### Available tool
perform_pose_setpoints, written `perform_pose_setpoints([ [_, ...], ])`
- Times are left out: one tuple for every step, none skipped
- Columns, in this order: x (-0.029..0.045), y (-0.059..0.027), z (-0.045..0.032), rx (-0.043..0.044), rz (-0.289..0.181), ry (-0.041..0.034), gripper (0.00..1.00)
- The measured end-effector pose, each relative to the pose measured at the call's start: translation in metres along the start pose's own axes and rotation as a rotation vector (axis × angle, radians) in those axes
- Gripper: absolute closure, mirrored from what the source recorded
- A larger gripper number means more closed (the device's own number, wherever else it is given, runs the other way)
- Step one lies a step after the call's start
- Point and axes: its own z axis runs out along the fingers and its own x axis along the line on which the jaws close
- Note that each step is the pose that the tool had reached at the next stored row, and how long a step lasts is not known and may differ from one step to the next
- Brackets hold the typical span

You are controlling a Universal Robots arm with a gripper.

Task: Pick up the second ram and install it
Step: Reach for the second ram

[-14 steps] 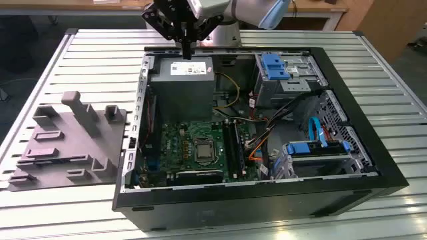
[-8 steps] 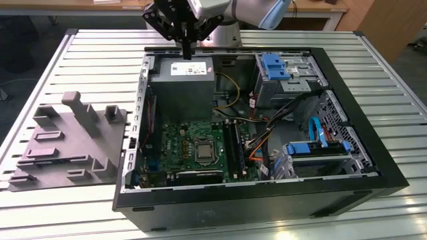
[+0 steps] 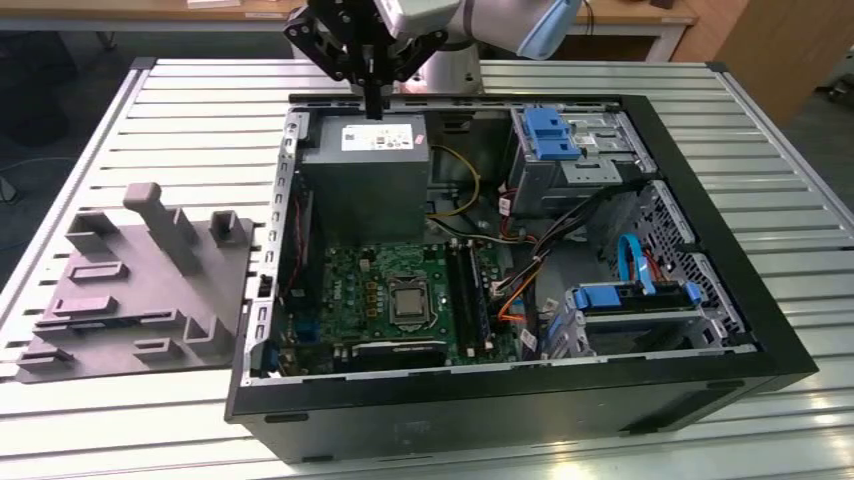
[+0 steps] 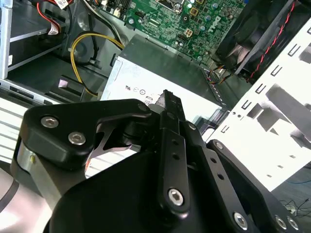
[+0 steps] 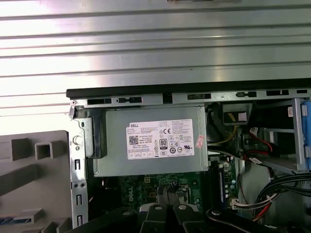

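My gripper point(image 3: 378, 103) hangs over the far edge of the open computer case point(image 3: 747, 330), just above the grey power supply point(image 3: 363, 170). Its black fingers point(image 4: 168, 104) are pressed together with nothing between them. In the first wrist view the gripper point(image 5: 170, 190) points at the green motherboard point(image 5: 146, 187) below the power supply point(image 5: 150, 141). The black memory slots point(image 3: 462, 290) run along the motherboard point(image 3: 380, 290) beside the processor socket. A thin blue sliver point(image 5: 8, 221) lies in the grey fixture point(image 5: 34, 160); I cannot tell whether it is the second ram.
The grey fixture point(image 3: 134, 290) with upright posts stands on the slatted metal table point(image 3: 200, 110) at the exterior view's left of the case. Drive cages with blue clips point(image 3: 550, 135) and loose cables point(image 3: 534, 270) fill the case's other side. A fan point(image 4: 252, 39) sits by the case wall.
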Motion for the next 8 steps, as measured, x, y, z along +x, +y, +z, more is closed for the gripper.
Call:
perform_pose_setpoints([
  [0.0011,-0.0001,0.0000,0.0000,0.000,0.0000,0.89],
  [0.0024,-0.0002,-0.0001,0.0000,0.000,0.0000,0.89],
  [0.0041,-0.0003,-0.0001,-0.0001,0.000,0.0000,0.89],
  [0.0062,-0.0005,-0.0001,-0.0001,0.000,-0.0001,0.89],
  [0.0081,-0.0007,-0.0001,-0.0001,0.000,0.0000,0.89],
  [0.0102,-0.0008,-0.0002,-0.0001,0.000,0.0000,0.89],
  [0.0122,-0.0010,-0.0002,-0.0001,0.000,0.0000,0.89],
  [0.0144,-0.0011,-0.0002,-0.0001,0.000,-0.0001,0.89],
])
